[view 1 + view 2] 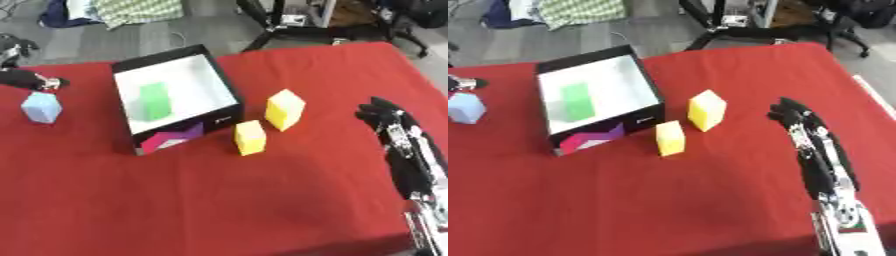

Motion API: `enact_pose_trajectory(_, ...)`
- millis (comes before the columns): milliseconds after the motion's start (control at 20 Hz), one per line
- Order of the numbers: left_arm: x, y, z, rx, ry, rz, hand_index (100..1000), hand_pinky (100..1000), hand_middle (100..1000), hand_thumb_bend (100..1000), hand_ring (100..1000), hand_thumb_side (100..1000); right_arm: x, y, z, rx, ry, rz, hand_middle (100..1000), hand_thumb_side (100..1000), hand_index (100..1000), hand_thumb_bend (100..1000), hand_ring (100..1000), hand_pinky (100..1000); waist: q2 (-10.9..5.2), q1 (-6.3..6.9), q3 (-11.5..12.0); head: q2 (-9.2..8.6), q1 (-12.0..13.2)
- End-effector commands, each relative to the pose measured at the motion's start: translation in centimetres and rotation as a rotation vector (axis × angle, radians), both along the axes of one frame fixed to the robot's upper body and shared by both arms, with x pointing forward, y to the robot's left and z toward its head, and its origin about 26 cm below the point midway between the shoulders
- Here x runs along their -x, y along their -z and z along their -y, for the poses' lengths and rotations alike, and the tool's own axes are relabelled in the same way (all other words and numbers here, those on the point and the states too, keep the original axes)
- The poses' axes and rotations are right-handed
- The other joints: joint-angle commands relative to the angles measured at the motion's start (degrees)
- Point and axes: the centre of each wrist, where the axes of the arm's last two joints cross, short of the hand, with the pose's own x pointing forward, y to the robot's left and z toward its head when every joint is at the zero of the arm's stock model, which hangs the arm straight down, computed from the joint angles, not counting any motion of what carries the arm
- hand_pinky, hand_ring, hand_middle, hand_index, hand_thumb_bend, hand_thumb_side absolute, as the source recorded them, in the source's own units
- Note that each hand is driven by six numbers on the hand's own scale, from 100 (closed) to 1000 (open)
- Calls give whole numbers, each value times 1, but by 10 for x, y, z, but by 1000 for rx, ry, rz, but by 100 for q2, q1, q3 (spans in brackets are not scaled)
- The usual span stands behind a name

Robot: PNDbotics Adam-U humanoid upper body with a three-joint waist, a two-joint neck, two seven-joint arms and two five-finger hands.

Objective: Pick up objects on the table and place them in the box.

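While the box (175,102) holds a green block (155,100), two yellow blocks (284,109) sit beside it. Left hand (31,81) fingers can't be told; right hand (802,122) rests with fingers relaxed.

Red tablecloth (262,200), black box (223,82) with white inside and pink-purple-white front pattern, green block (155,100) within, two yellow blocks (284,109) (249,137), pale blue block (41,108) at left, black right hand (794,116).

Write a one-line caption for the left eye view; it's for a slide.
Green block in the box; two yellow blocks and a blue one on the red table.
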Motion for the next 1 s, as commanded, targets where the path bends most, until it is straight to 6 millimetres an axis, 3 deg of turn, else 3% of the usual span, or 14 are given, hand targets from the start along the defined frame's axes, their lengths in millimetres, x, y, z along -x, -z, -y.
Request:
enact_pose_trajectory(50,-3,3,-8,-20,-83,23,925,767,740,585,713,756,-1,-5,3,16,-4,17,767,713,860,100,823,978,-112,3,-11,-9,-11)
enact_pose_trajectory(650,5,57,-17,20,-187,49,893,745,684,504,665,742,0,-5,4,17,-11,15,770,716,861,100,825,981,-78,-4,-28,-9,-37)
enact_pose_trajectory(800,8,66,-17,42,-198,50,869,736,647,457,636,705,0,-5,4,18,-13,15,770,718,862,100,825,982,-71,-6,-25,-9,-50)
enact_pose_trajectory(1000,9,72,-16,86,-206,77,823,725,595,298,598,563,0,-5,4,17,-13,14,771,718,862,100,826,983,-66,-15,-21,-9,-56)
